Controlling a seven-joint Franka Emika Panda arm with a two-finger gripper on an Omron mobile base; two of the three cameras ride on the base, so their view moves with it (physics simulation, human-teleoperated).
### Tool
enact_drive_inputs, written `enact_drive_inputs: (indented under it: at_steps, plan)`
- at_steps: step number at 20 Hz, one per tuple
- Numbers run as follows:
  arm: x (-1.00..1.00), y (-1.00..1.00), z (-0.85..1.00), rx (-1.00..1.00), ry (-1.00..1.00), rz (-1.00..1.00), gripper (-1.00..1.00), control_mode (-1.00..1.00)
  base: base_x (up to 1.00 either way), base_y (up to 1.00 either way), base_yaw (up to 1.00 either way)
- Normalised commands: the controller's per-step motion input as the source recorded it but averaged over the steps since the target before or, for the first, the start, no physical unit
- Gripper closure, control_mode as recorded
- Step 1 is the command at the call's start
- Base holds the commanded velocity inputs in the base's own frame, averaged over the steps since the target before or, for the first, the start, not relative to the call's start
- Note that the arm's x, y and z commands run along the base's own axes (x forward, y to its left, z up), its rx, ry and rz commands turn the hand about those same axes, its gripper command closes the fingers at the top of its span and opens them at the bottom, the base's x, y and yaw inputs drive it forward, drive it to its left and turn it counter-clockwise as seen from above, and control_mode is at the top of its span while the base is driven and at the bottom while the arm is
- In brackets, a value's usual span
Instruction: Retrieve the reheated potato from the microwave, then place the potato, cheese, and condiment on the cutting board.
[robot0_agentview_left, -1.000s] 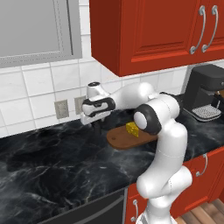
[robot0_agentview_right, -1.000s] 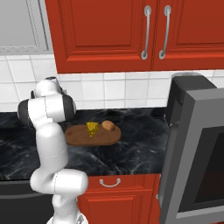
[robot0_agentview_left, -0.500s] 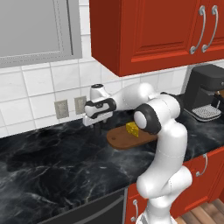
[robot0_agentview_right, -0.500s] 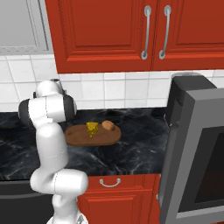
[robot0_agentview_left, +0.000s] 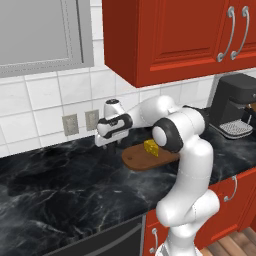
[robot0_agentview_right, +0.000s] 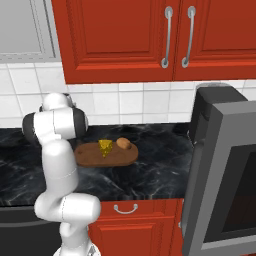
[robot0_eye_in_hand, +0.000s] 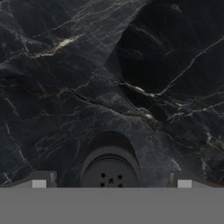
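Item, condiment bottle (robot0_eye_in_hand: 110, 168): you hover directly above its perforated cap on the black counter (robot0_agentview_left: 60, 185), gripper (robot0_agentview_left: 109, 143) fingers spread either side, unclamped, because cheese (robot0_agentview_left: 150, 148) and potato (robot0_agentview_right: 124, 144) already occupy the cutting board (robot0_agentview_right: 95, 156).

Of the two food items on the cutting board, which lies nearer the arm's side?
The cheese, the yellow wedge; the brown potato sits beyond it on the cutting board.

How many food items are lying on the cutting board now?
2 on the cutting board: the cheese near its middle and the potato just beside it, toward the coffee machine. The arm hides part of the board.
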Motion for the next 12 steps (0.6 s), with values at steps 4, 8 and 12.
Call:
enact_drive_inputs:
  at_steps: [4,8,12]
  plan:
    - [0.00,0.04,-0.09,0.00,0.00,0.00,-1.00,-1.00,0.00,0.00,0.00]
    - [0.01,0.07,-0.07,0.00,0.00,0.00,-1.00,-1.00,0.00,0.00,0.00]
    - [0.00,0.04,-0.07,0.00,0.00,0.00,-1.00,-1.00,0.00,0.00,0.00]
